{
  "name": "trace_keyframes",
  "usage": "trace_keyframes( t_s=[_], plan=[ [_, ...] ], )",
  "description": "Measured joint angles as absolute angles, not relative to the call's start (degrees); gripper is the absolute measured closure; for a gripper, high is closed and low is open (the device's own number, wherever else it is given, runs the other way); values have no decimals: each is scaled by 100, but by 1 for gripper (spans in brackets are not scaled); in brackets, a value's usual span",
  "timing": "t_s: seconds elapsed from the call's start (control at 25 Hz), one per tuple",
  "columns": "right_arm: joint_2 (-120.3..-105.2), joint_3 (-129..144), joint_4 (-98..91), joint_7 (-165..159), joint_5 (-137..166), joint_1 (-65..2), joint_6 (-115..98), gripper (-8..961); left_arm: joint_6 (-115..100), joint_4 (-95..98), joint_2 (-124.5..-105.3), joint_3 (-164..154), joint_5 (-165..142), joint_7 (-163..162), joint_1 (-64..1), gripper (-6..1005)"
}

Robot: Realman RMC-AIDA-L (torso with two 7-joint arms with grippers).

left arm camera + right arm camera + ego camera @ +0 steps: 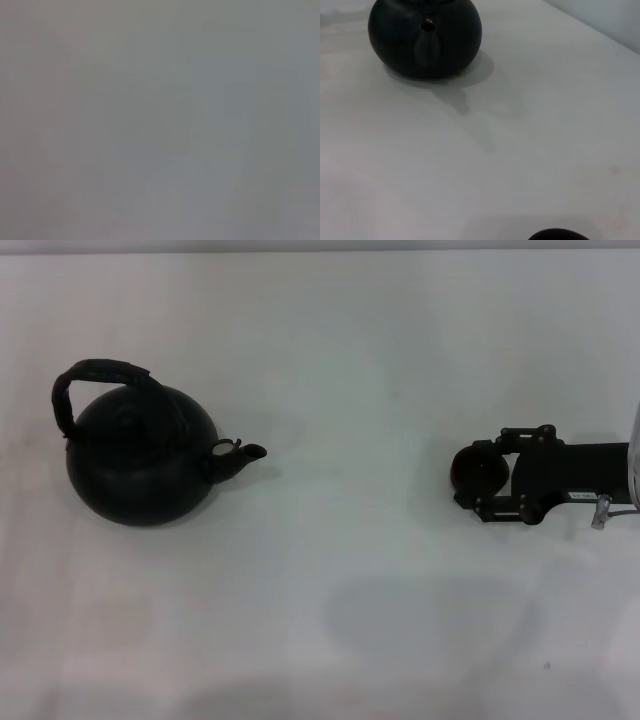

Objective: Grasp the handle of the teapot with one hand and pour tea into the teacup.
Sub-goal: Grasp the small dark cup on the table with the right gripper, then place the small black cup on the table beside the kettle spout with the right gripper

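Right now your right gripper (482,473) has its open fingers around the little teacup (478,468) on the white table (380,360), the big black teapot (140,465) with its looped handle (95,373) sits far off to the left, and your left gripper is out of sight.

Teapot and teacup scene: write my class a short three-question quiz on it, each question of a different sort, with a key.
1. True or false: the left gripper holds the teapot by its handle.
2. The right gripper is at which thing? A. the spout B. the teacup C. the lid
3. Fill in: the teapot's spout points toward the ____.

Key: 1 false, nothing touches the handle. 2 B. 3 teacup.
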State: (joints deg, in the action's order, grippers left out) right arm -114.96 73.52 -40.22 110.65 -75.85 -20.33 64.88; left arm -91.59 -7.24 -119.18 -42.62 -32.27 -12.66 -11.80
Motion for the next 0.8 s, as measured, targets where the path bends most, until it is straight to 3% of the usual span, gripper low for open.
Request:
trace_keyframes(
  t_s=[0.24, 0.8],
  plan=[
    [-11496, 7334, -4028, 11038, -7581, -2066, 6488, 232, -9158, -721, -11917, -4262, -3225, -1265, -1186, 169],
    [-11516, 7699, -4338, 10515, -8148, -2317, 7074, 233, -9158, -729, -11929, -4269, -3251, -1265, -1188, 169]
  ],
)
